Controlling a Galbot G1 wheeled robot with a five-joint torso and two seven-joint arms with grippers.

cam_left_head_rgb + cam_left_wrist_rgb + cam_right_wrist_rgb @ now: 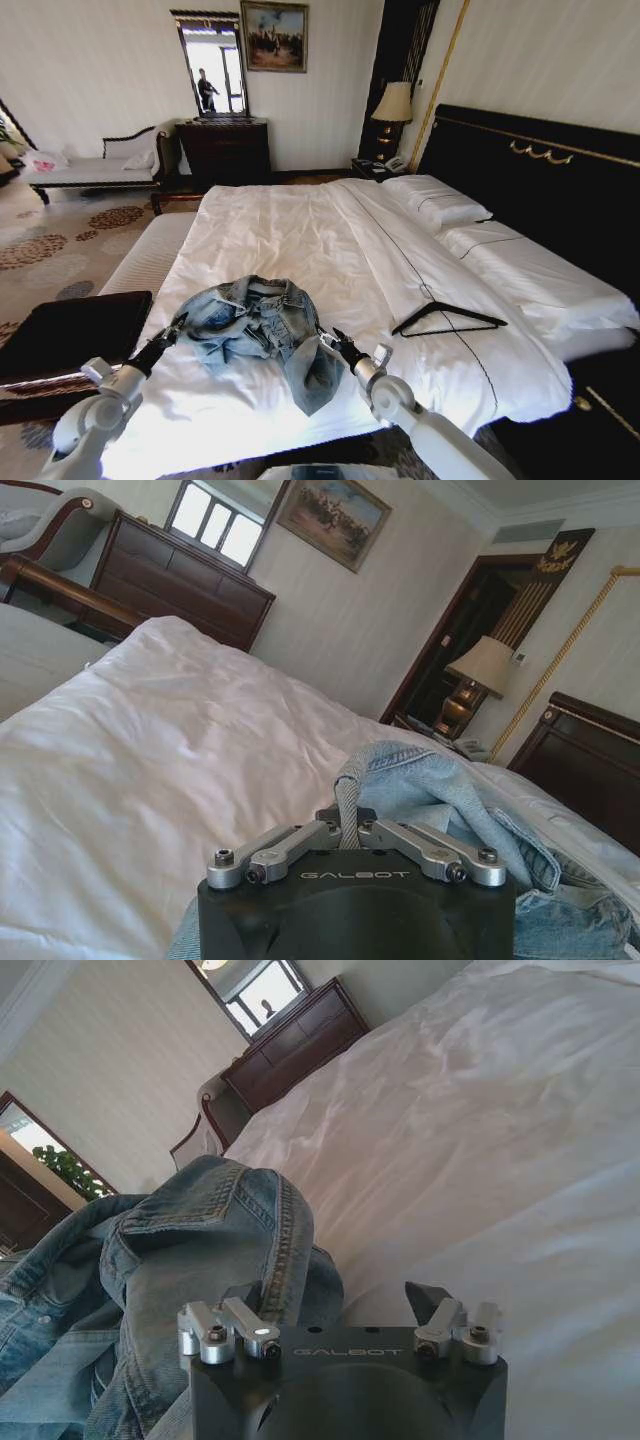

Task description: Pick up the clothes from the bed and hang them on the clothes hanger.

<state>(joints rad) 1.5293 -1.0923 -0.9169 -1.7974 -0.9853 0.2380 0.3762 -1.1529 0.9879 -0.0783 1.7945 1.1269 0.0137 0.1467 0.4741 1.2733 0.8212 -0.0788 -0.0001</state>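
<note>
So the denim jacket [258, 325] is lying in a crumpled heap on the white sheets near the foot of the bed [300, 240], with one flap trailing down toward the near side edge.

The left gripper [175, 327] is right at the jacket's left edge, and in the left wrist view its fingers are clenched on a raised fold of the denim [420, 790]. The right gripper [337, 343] sits at the jacket's right side; in the right wrist view its fingers [432, 1300] are spread apart, with a denim fold [200, 1260] just beside one of them and bare sheet in front of the other. Not gripping anything.

The black hanger [447, 319] lies flat on the sheet to the right of the jacket, apart from it, closer to the pillows [440, 202]. The black headboard [540, 170] runs along the right.

Around the bed: a dark bench or tray [70, 330] sits low on the left next to the left arm, a dark wooden dresser [225, 150] with a mirror [212, 65] stands at the far wall, a white chaise [95, 165] is on the far left, and a lamp [393, 105] sits by the headboard corner. Nothing lies between the jacket and the hanger but sheet.
</note>
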